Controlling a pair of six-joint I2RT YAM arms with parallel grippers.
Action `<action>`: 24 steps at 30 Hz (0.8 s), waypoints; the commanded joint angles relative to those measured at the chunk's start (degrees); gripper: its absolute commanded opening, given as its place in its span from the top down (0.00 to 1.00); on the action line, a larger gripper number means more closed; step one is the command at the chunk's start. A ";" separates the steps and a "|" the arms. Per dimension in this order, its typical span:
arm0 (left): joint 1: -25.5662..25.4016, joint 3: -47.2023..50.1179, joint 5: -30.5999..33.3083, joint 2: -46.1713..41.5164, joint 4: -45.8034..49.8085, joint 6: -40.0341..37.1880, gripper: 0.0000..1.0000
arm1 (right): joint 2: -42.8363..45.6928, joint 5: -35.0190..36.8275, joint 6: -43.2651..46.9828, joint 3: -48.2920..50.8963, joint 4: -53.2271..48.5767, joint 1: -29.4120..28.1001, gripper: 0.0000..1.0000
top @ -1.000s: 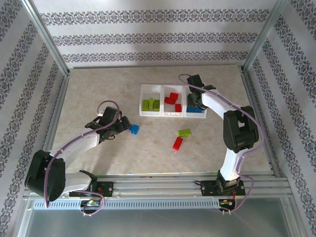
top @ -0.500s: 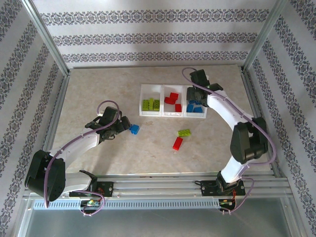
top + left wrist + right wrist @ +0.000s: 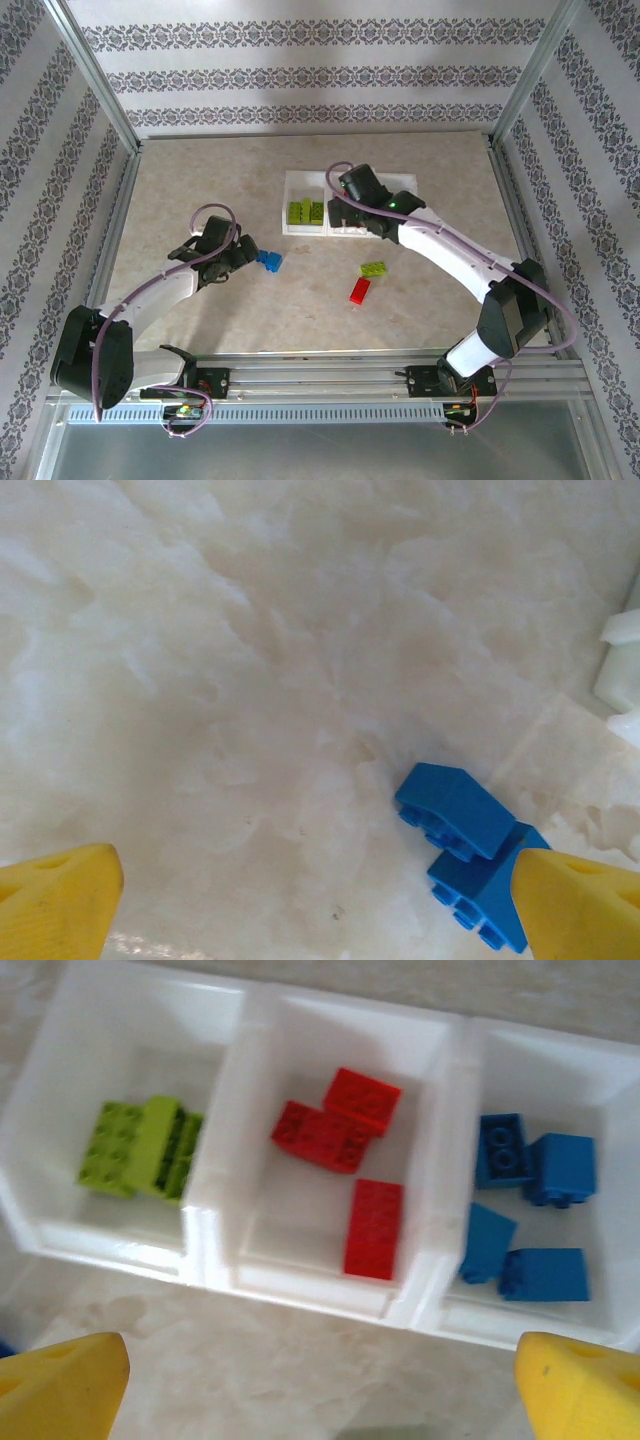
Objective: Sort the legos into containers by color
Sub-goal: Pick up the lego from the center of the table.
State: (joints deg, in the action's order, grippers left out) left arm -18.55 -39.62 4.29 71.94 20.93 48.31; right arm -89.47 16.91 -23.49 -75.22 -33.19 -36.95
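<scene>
The containers point(image 3: 300, 1295) are a white tray of three compartments: lime green legos point(image 3: 140, 1147) on the left, red legos point(image 3: 345, 1135) in the middle, several blue legos point(image 3: 530, 1210) on the right. My right gripper point(image 3: 320, 1390) hangs open and holds nothing, just in front of the tray point(image 3: 297, 185); in the top view that gripper point(image 3: 350, 195) covers the tray's middle. Two blue legos point(image 3: 455, 808) lie on the table beside my open left gripper point(image 3: 315, 910), its right fingertip point(image 3: 580, 905) overlapping the nearer one. From above, this gripper point(image 3: 245, 255) sits left of those blue legos point(image 3: 268, 261).
A loose lime green lego point(image 3: 374, 268) and a loose red lego point(image 3: 360, 290) lie on the marble table in front of the tray, between the two arms. Metal rails frame the table's sides and near edge.
My right gripper has opened wide and swung left from the blue compartment to the tray's middle. The left arm has hardly moved.
</scene>
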 commanded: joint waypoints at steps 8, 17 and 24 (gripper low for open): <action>5.59 2.96 -0.60 -4.70 0.40 0.56 0.00 | -10.52 -0.96 0.05 -5.61 0.23 -12.38 0.02; 8.61 4.79 -0.47 -8.03 1.64 0.44 0.00 | -22.55 -5.92 5.87 -13.97 0.49 -17.70 0.02; 9.24 5.25 -0.60 -9.27 2.01 0.34 0.00 | -30.77 -10.38 10.04 -19.96 -0.28 -19.03 0.02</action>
State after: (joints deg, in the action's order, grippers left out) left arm -10.13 -35.03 3.38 63.75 21.26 48.31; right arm -118.08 9.10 -16.45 -92.51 -32.75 -55.31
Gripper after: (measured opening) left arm 0.995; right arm 0.982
